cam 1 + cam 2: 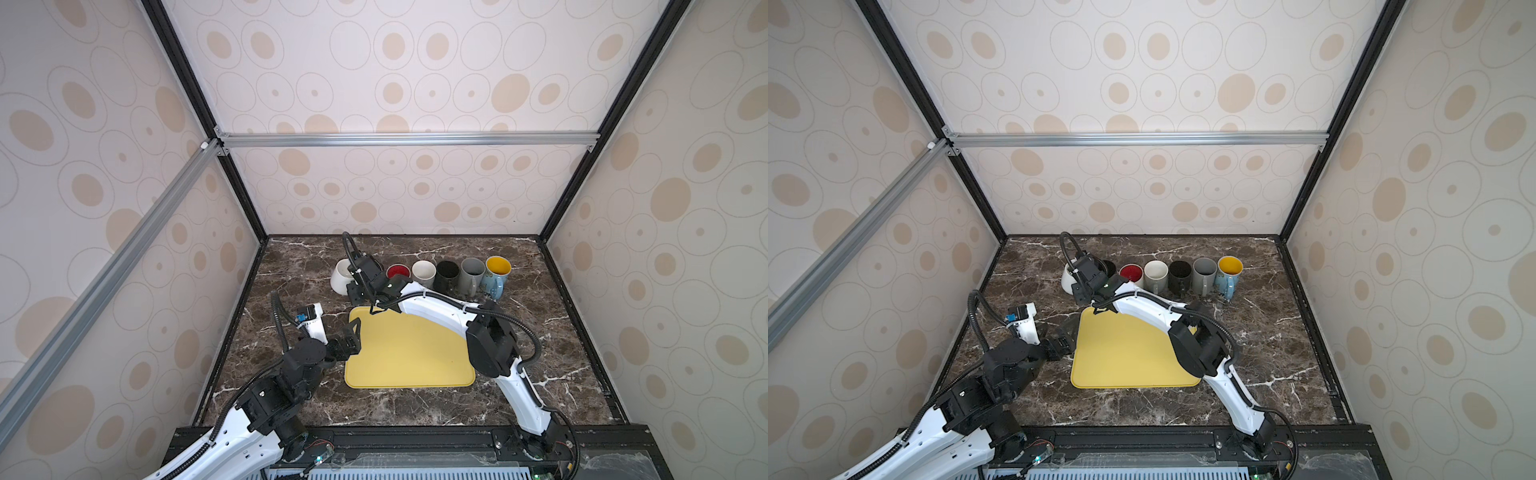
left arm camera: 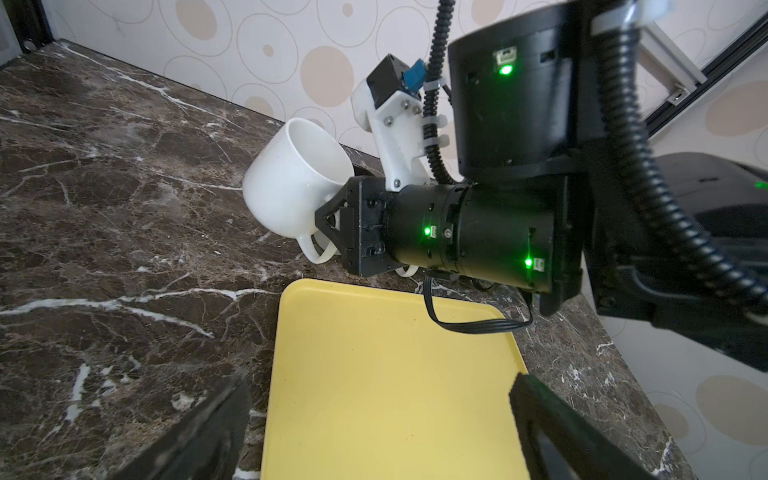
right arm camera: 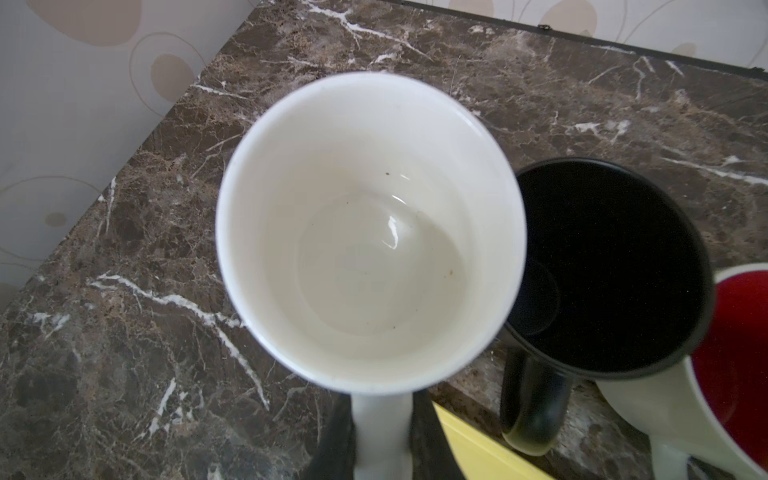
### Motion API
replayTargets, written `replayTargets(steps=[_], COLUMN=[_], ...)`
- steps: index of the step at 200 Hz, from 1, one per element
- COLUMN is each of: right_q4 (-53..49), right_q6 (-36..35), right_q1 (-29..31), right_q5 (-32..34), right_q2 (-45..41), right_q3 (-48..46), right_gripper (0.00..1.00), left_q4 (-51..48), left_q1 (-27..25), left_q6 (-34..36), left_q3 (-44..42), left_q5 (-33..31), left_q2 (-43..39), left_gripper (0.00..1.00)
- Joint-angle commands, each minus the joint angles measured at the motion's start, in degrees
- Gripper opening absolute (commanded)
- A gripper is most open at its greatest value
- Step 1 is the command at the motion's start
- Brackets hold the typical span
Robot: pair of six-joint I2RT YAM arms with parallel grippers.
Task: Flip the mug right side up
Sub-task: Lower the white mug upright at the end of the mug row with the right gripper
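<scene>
The turn itself is in hand and looks well along. The right gripper [image 2: 332, 226] is clamped tight on the handle of the white mug [image 2: 291, 178], its two fingers flanking the handle in the right wrist view. The mug hangs tilted, with its mouth facing up and toward the arm rather than down. It is at the left end of the row of upright mugs [image 1: 448, 274] along the back of the marble table [image 1: 415, 407], close beside the black mug [image 3: 602, 266], which stands next to the red-lined mug [image 3: 739, 345]. In both top views the white mug leans toward that row. Whether its base touches the table or hangs just clear I cannot tell, since the gripper body covers its underside. The left gripper [image 1: 349, 340] hovers empty, jaws spread wide, at the left edge of the yellow tray [image 1: 411, 357], well apart from the mug. As I read it, the next move calls for a further roll of the right wrist until the rim is level. Then comes a gentle lowering so the base lands flat without knocking the black mug, and only then a release of the handle.
</scene>
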Motion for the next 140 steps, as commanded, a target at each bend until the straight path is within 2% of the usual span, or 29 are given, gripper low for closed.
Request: replayTargets(steps=[1,67,140], right_q4=[1.44,-2.87,-5.6], right_q6=[-1.11,-0.99,-1.63], right_q1=[0.31,0.85,1.3], right_q5=[1.34,7.83,8.8], right_q2=[1.43,8.0,13.56], right_q3=[6.43,14.22,22.1], right_gripper=[0.0,0.0,0.0], left_q4=[-0.92,-0.53,-0.48], left_q1=[0.38,0.45,0.45], left_q6=[-1.11,-1.36,-0.7], left_q3=[0.0,-0.43,-0.69], left_q5=[-0.55,-0.29,0.15], left_q2=[-0.92,-1.2,-1.18], left_gripper=[0.98,0.98,0.99])
